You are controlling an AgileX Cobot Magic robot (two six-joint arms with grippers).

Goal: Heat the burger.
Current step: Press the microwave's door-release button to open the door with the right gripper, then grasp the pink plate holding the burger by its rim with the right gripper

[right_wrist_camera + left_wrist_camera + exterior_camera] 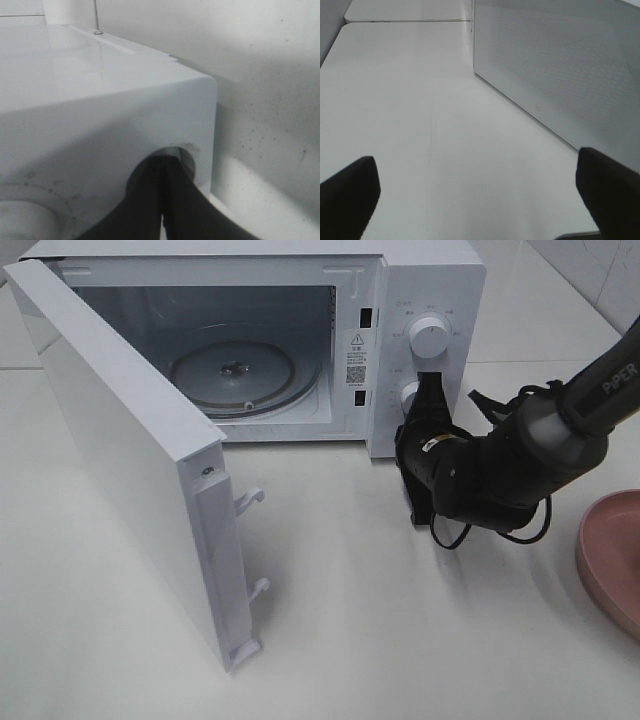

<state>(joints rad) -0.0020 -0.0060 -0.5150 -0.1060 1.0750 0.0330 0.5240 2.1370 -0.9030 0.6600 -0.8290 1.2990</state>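
The left gripper [479, 197] is hovering over the table [420, 100], jaws spread wide and holding nothing. The door [120, 440] is standing open and the turntable [232, 372] is sitting empty. The right gripper [428, 392], jaws clenched on nothing, is seemingly touching the lower knob [408, 395]. The plate [612, 560] is peeking in at the right edge. The burger is showing in no view, so loading, closing and heating are all looking undone.
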